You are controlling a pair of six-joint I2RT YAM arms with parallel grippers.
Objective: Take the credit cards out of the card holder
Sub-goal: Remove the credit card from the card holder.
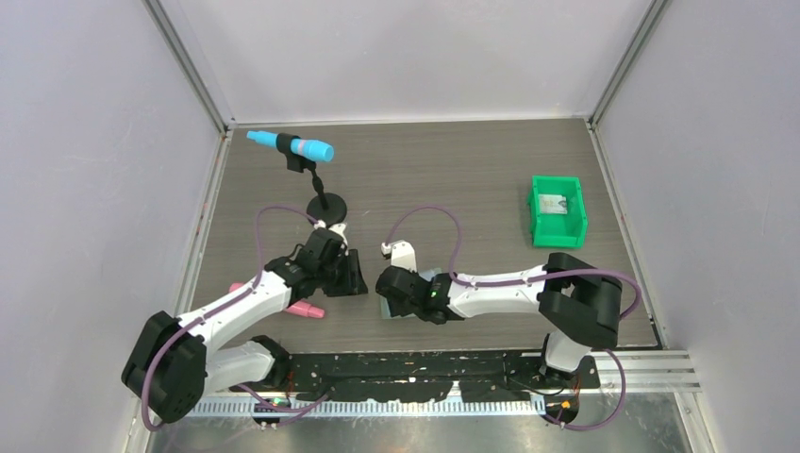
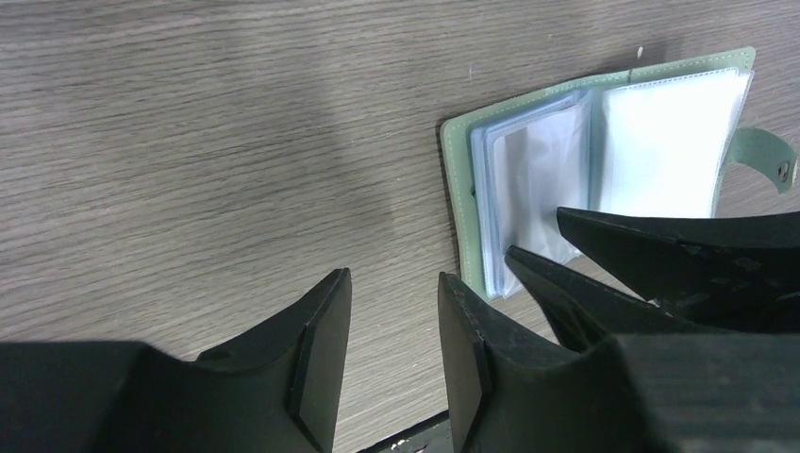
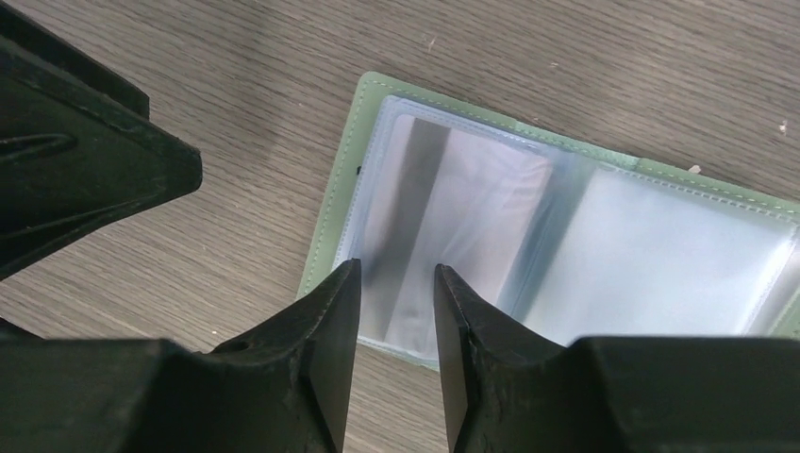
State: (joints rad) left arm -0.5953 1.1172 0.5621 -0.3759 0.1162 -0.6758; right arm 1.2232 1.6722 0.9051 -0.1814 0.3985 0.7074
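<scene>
One card holder [image 2: 604, 151], one green bin [image 1: 558, 232], one pink object [image 1: 304, 309], one blue cylinder [image 1: 291, 145].

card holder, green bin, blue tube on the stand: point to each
card holder [image 3: 557, 226]: right wrist view, see-through pocket panel
green bin [image 1: 559, 236]: top external view, near wall
blue tube [image 1: 319, 150]: top external view, right end

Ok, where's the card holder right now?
The card holder lies open on the table near the middle of the top view, directly under the right gripper, with the left gripper just to its left.
</scene>
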